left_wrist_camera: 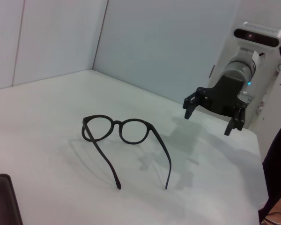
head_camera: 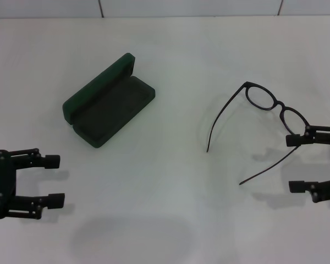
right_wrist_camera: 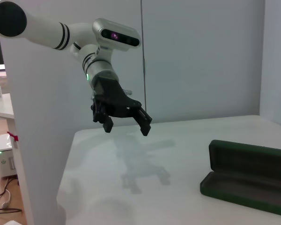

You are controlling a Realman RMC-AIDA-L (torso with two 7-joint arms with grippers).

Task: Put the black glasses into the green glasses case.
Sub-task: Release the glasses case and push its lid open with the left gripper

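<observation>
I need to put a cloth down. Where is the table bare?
Bare between the green glasses case and the black glasses, and toward the near edge between the left pincer and right pincer. Mostly bare around the glasses.

We are listing: black glasses (head_camera: 275,104), plain thin frame, clear lenses; green glasses case (head_camera: 107,102), dark green shell, dark grey lining; left claw (head_camera: 41,181) and right claw (head_camera: 308,163), both matte black; worktop (head_camera: 170,203), plain white, unpatterned.
</observation>
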